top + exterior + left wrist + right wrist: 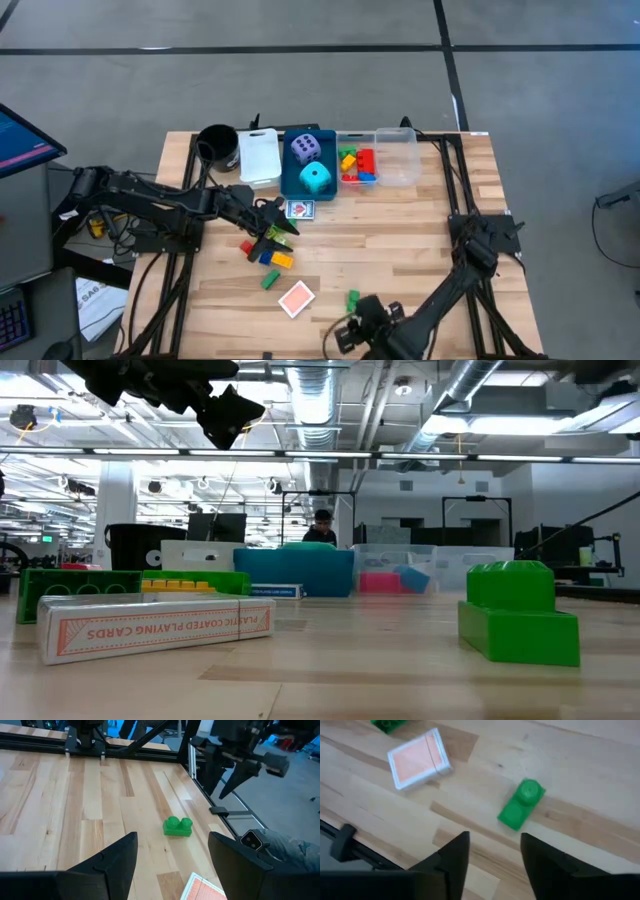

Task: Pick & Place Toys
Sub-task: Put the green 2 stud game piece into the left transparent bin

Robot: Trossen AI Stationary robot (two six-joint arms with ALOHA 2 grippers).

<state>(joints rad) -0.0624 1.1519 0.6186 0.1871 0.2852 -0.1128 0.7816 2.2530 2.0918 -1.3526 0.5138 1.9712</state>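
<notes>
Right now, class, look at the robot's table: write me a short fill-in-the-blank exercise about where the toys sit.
1. The purple die and the cyan die both lie in the ____ bin.
2. The right gripper hovers near a single ____ brick at the table's front.
3. The card box lying flat on the wood shows an ____ face.
4. The clear bin holds several small ____.

Missing words: blue; green; orange; bricks
</notes>
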